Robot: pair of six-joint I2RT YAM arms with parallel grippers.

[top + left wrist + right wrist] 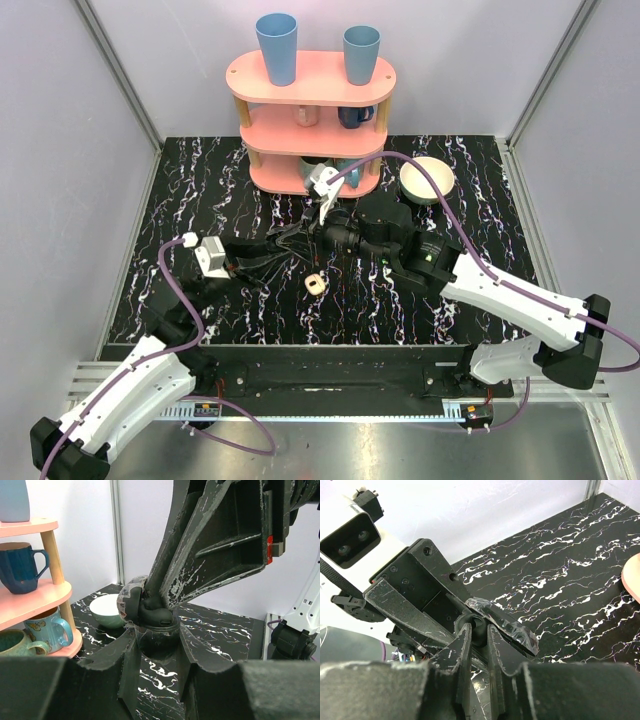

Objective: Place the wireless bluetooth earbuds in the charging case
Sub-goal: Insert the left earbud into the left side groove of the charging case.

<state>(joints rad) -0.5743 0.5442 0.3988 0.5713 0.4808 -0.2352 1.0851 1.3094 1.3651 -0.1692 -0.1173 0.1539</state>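
Cream charging case (316,284) lies flat — tan hollow facing up.

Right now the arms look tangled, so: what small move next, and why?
Probably ease the right end effector back gently: its tips pinch the top of the dark round object clamped by the left end effector, and the cream case lies apart.

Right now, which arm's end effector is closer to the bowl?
Right. The right end effector is left of the bowl and a little in front of it. The left end effector comes in from farther left.
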